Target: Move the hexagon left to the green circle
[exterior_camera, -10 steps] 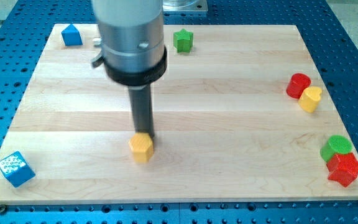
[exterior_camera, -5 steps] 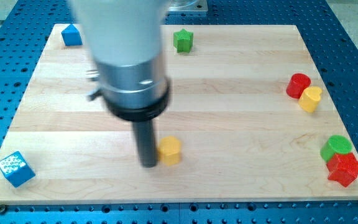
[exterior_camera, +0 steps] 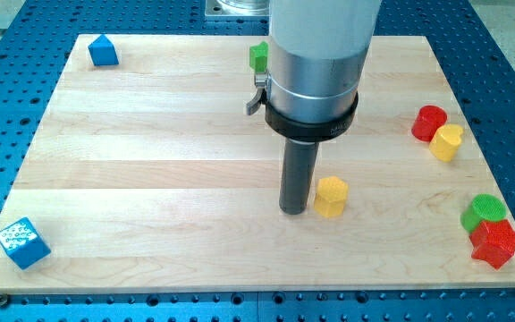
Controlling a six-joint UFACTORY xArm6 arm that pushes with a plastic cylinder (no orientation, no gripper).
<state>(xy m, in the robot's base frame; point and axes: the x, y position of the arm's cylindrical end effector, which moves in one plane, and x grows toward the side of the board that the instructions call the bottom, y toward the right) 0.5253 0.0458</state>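
Note:
The yellow hexagon block (exterior_camera: 331, 197) lies on the wooden board a little right of centre, toward the view's bottom. My tip (exterior_camera: 294, 211) touches the board just left of it, right against its left side. The green circle block (exterior_camera: 485, 211) sits near the right edge, touching the red star block (exterior_camera: 496, 242) below it. A wide gap of bare board separates the hexagon from the green circle.
A red round block (exterior_camera: 429, 122) and a yellow block (exterior_camera: 447, 141) sit together at the right. A green star block (exterior_camera: 258, 56) is partly hidden behind the arm at the top. A blue block (exterior_camera: 104, 50) is top left, a blue cube (exterior_camera: 22, 241) bottom left.
My tip went round to the hexagon's left side and pushed it to the right, from left of centre to right of centre. The other blocks have not moved.

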